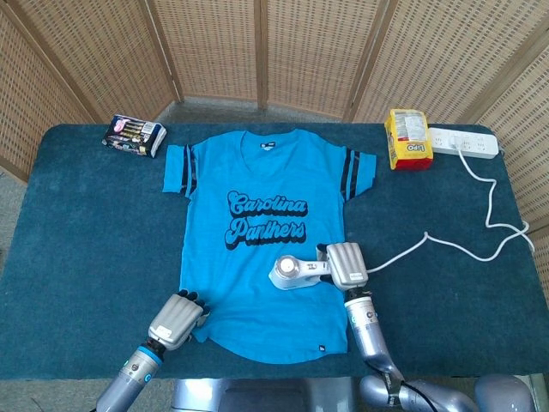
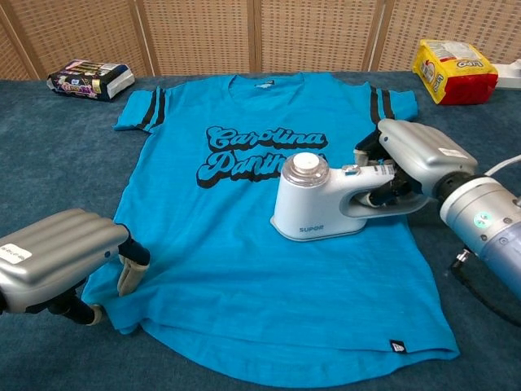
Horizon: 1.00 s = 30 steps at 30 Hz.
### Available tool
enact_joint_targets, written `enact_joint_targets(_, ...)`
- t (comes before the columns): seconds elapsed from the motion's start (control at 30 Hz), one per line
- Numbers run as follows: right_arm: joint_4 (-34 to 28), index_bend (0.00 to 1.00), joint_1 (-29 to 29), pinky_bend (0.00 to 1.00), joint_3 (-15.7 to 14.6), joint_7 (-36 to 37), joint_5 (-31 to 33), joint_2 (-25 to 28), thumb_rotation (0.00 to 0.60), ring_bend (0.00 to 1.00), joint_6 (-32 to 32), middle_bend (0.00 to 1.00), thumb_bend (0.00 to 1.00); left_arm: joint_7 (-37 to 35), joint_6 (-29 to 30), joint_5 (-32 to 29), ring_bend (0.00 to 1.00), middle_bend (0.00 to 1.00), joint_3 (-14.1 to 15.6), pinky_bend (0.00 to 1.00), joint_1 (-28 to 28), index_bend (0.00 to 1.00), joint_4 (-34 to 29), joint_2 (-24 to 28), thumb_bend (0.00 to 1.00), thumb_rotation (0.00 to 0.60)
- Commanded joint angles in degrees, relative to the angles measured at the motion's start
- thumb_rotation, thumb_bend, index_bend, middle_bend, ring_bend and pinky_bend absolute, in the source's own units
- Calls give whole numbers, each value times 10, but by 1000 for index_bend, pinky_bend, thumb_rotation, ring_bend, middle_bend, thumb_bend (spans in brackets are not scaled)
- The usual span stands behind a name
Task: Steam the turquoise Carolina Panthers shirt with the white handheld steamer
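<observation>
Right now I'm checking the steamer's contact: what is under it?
The white steamer, gripped by the right hand, sits on the turquoise shirt, just below the Panthers lettering. Its soleplate and the fabric directly beneath are covered, so contact itself cannot be seen.
</observation>
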Motion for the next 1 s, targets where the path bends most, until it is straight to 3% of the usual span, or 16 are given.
enact_joint_targets(0.03,14,719,9,659,15,3,6,-2,600,759,-8,738,300,1,-1,-1,389,561,0,387,0,632,0,-1,306,599)
enact_joint_targets(0.3,59,719,28,650,43,20,23,-7,600,759,-28,738,300,4,-4,-6,389,561,-3,388,-2,632,2,-4,306,595)
enact_joint_targets(1.0,38,719,43,650,21,-6,1,-50,600,759,-23,738,297,5,-5,-9,389,561,-2,387,-3,632,3,-6,306,598)
